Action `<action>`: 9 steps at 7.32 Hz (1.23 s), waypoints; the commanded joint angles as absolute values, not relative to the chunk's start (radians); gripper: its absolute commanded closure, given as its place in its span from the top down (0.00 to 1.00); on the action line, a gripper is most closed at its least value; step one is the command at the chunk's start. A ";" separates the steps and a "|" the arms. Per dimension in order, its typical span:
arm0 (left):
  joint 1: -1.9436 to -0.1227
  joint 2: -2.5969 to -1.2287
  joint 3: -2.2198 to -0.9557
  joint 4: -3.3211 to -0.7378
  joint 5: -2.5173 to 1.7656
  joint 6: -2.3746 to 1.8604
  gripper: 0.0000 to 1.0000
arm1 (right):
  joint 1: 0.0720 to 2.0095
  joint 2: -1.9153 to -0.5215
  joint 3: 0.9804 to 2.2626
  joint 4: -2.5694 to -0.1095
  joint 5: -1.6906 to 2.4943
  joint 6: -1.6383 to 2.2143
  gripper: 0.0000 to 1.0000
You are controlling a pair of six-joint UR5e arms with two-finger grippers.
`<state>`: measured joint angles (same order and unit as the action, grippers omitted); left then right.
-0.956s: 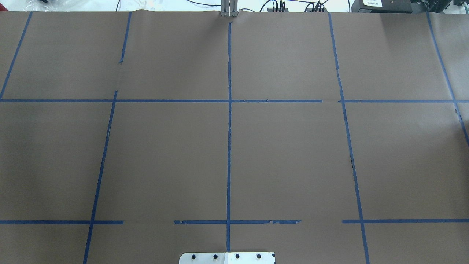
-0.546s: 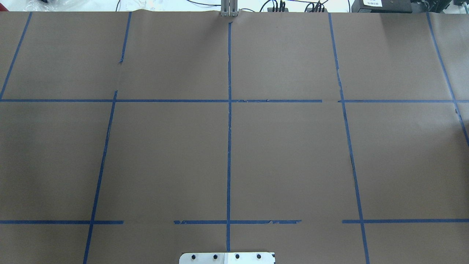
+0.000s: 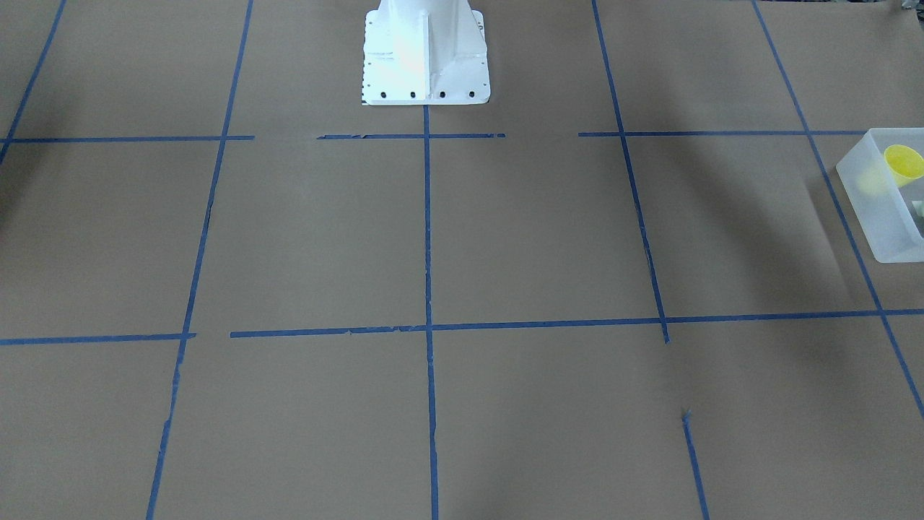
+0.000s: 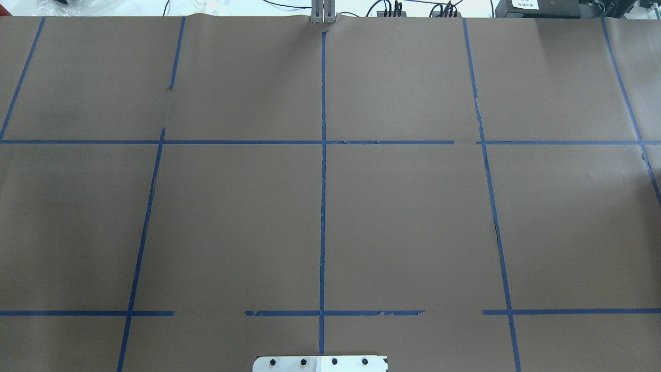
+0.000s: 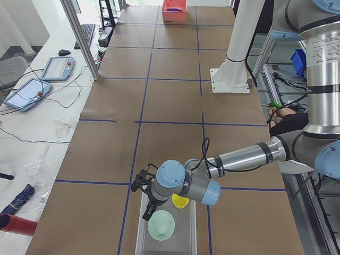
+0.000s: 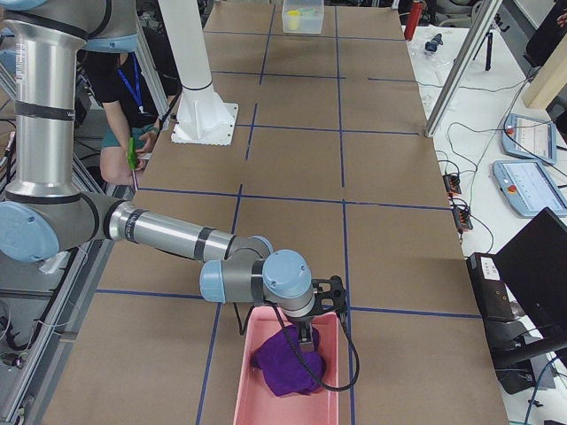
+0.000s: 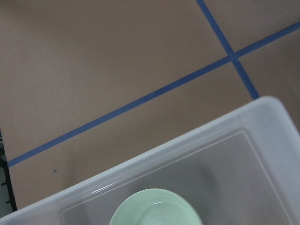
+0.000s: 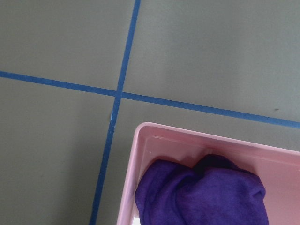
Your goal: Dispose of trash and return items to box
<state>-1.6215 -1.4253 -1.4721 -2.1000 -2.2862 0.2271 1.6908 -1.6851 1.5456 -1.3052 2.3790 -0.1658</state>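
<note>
Box (image 5: 139, 240) on the counter (image 4: 232, 217), at the end on the robot's left, sits right under the left pincer (image 5: 147, 214). That pincer hangs low over one end of the box. Only the side view shows it, so I cannot tell whether it is spread or pressed together. Just beside it the bowl (image 5: 161, 225) lies mouth up on the box floor. The cup (image 5: 180, 201) is next to the bowl, also inside and partly hidden by the arm; I cannot tell whether it stands upright.

The right pincer (image 6: 307, 343) is at the counter's other end, down inside a pink bin (image 6: 244, 382), touching or just above a purple cloth (image 6: 282, 365) bunched in it. I cannot tell whether this pincer is spread or pinching.

Blue tape (image 4: 323, 181) marks the brown counter into squares, and the white base (image 3: 424, 54) stands at its near edge.
</note>
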 commanded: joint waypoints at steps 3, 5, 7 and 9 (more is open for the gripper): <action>-1.621 -1.439 -1.640 -1.617 -2.422 0.229 1.00 | 1.595 -1.661 1.620 -1.465 2.355 -0.170 1.00; -1.526 -1.428 -1.732 -1.585 -2.337 0.223 1.00 | 1.594 -1.671 1.649 -1.535 2.309 -0.164 1.00; -1.542 -1.402 -1.773 -1.601 -2.338 0.229 1.00 | 1.594 -1.683 1.693 -1.597 2.298 -0.166 1.00; -1.543 -1.417 -1.760 -1.592 -2.338 0.233 1.00 | 1.594 -1.707 1.701 -1.571 2.319 -0.169 1.00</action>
<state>-1.5433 -1.4077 -1.7674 -1.5998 -2.3387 0.2314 1.5939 -1.6886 1.6908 -1.5838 2.3103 -0.1663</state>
